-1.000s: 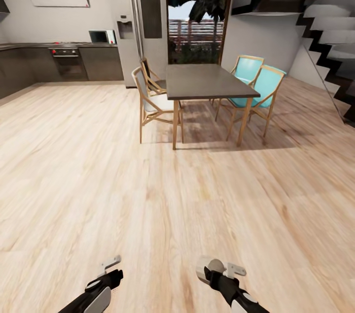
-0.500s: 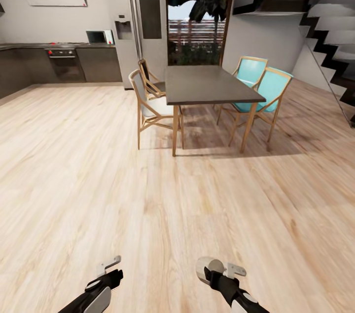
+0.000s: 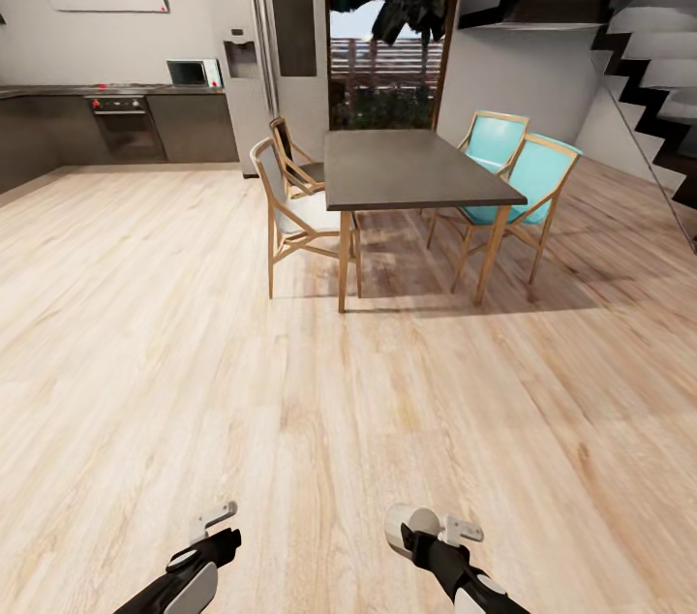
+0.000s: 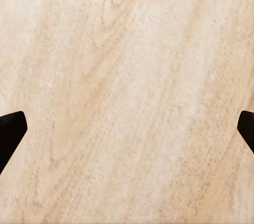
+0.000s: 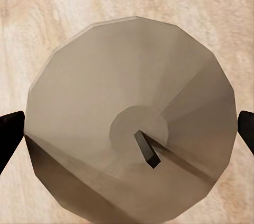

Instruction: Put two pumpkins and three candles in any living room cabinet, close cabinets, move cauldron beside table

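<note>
A candle (image 5: 132, 134) is being pinched by the right gripper (image 3: 414, 529). The left gripper (image 4: 127, 128) is being held spread over the wooden floor (image 3: 194, 353). No writing is being made out.

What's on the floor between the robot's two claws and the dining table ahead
Nothing: in the head view, bare wood floor runs from the left claw and the right claw, which holds a candle, up to the dining table.

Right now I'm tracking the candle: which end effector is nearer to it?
Right. The right end effector grips the candle between its fingers; the left end effector hangs empty, apart to the side.
</note>
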Robot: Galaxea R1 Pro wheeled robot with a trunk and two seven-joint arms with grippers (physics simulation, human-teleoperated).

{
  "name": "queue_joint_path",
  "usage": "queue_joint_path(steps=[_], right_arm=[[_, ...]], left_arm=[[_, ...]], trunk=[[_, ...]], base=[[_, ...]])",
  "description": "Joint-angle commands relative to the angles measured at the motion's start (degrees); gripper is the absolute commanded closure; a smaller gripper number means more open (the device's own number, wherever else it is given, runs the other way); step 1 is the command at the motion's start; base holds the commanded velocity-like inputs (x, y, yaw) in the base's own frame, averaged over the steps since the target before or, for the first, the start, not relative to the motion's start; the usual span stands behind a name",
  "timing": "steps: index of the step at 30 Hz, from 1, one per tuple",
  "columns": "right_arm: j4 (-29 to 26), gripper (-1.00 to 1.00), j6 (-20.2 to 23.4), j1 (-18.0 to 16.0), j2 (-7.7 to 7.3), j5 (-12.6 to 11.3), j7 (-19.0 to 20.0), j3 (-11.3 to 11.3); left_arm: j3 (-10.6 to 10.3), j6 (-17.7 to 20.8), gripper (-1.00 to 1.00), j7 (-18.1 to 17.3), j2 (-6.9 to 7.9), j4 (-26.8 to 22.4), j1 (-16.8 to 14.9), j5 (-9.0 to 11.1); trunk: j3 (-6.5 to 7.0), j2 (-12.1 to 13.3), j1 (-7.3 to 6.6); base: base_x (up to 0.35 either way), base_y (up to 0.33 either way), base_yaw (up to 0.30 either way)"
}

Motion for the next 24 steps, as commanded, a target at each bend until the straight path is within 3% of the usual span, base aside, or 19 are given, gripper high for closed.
queue_joint_path(steps=[1, 20, 24], right_arm=[[0.1, 1.0, -0.3, 0.0, -0.01, -0.6, 0.2, 0.4], [0.1, 1.0, -0.4, -0.1, -0.01, -0.6, 0.2, 0.4], [0.1, 1.0, -0.4, 0.0, -0.01, -0.6, 0.2, 0.4]], left_arm=[[-0.5, 0.1, -1.0, 0.5, 0.08, -0.1, 0.0, 0.3], [-0.3, 0.2, -1.0, 0.5, 0.08, -0.1, 0.0, 0.4], [-0.3, 0.1, -1.0, 0.5, 0.08, -0.1, 0.0, 0.4]], trunk=[[-0.04, 0.0, -0.01], [-0.04, 0.0, -0.01], [-0.04, 0.0, -0.01]], base=[[0.002, 0.0, 0.0], [0.0, 0.0, -0.001], [0.006, 0.0, -0.197]])
